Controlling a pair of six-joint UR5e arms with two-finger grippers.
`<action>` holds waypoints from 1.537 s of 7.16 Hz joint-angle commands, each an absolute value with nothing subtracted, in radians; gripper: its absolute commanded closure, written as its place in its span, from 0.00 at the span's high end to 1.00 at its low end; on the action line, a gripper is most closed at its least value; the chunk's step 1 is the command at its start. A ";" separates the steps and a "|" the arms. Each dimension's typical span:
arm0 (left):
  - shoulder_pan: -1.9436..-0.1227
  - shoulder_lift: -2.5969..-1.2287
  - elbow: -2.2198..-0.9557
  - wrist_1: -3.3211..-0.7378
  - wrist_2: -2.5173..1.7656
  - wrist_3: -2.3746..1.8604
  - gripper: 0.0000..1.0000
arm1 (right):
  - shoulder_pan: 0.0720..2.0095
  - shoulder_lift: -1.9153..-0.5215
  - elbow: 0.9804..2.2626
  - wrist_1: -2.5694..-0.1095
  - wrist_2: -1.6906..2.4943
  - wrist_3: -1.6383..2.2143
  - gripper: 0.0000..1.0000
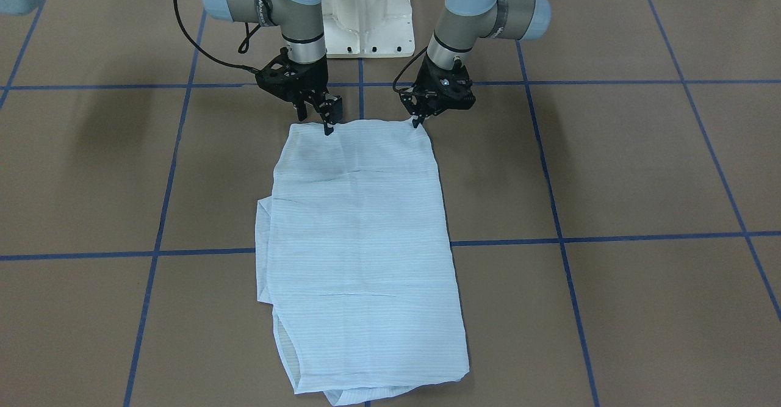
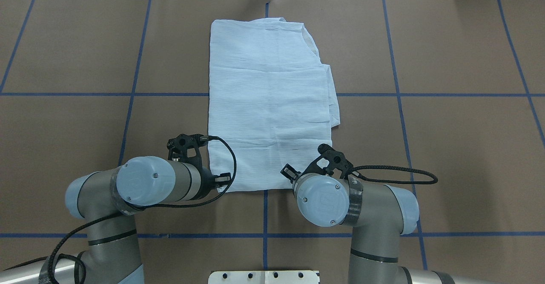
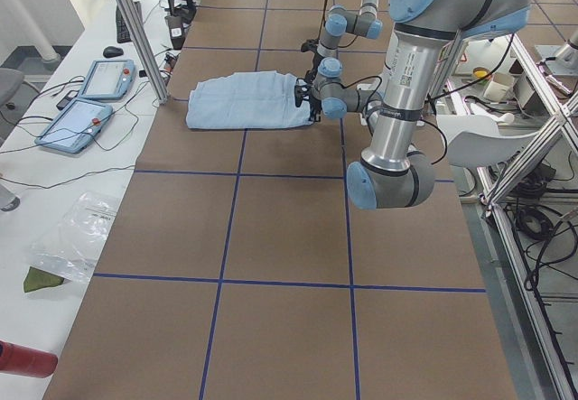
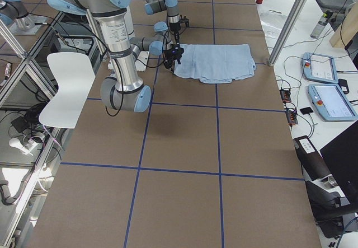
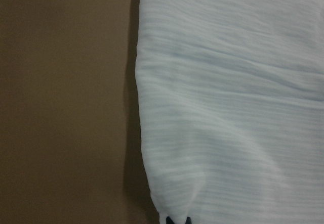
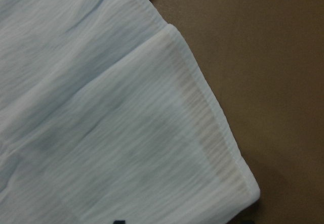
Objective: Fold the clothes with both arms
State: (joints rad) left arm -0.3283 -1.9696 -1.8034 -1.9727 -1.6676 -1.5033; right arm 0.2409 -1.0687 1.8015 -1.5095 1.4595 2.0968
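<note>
The light-blue pinstriped shirt (image 1: 360, 242) lies folded into a long rectangle down the middle of the table, also in the overhead view (image 2: 268, 96). Both grippers are at its edge nearest the robot. My left gripper (image 1: 418, 120) is shut on that edge's corner; in the left wrist view the cloth (image 5: 228, 107) puckers into the closed fingertips (image 5: 177, 220). My right gripper (image 1: 317, 120) stands over the other near corner with its fingers apart. In the right wrist view that corner (image 6: 101, 133) lies flat, with one dark fingertip (image 6: 117, 222) at the bottom edge.
The table is brown with a blue tape grid (image 1: 360, 90). The white pedestal base (image 1: 366, 22) stands right behind the grippers. A side bench beyond the shirt's far end holds tablets (image 3: 90, 93) and a metal post (image 3: 135, 30). A white chair (image 4: 67, 85) stands beside the table.
</note>
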 commanded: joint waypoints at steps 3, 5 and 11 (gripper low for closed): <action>-0.328 -1.968 -1.804 -1.973 -1.667 -1.503 0.00 | 0.241 -1.048 1.795 -1.537 1.454 2.106 0.69; -0.327 -1.970 -1.804 -1.973 -1.667 -1.503 0.00 | 0.241 -1.046 1.772 -1.537 1.442 2.103 0.71; -0.328 -1.968 -1.804 -1.974 -1.667 -1.503 0.00 | 0.241 -1.017 1.756 -1.539 1.428 2.130 0.12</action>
